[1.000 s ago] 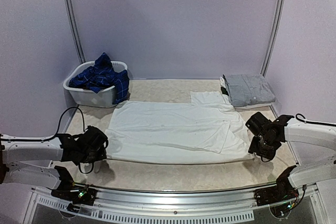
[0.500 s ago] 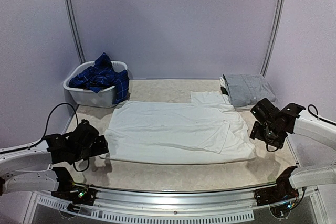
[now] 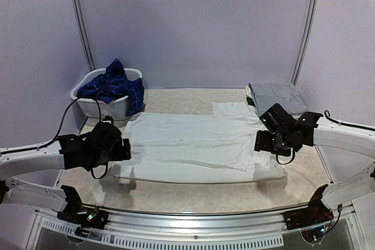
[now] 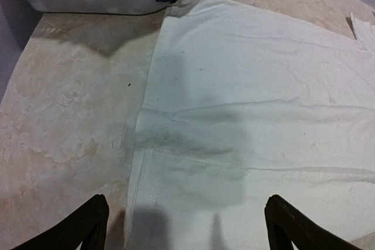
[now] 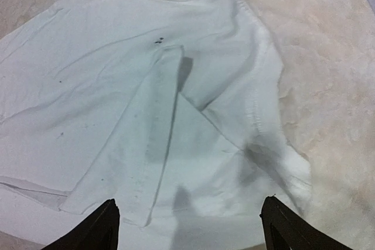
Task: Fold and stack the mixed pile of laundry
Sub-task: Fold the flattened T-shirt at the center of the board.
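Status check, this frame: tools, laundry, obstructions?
Open: left tool, right tool, over opposite ends of white garment. Garment spread on table, not gripped. In basket: navy shirt; grey stack back right; neither in the way.

White garment (image 3: 193, 144); navy shirt (image 3: 114, 86), thin white plaid; grey cloth (image 3: 276, 95)

A fixed camera looks down from high behind the robot over the whole beige marbled worktop (image 3: 193, 194), while both wrist cameras hang close, each facing down on an opposite end of the same white cloth garment (image 3: 193, 144).
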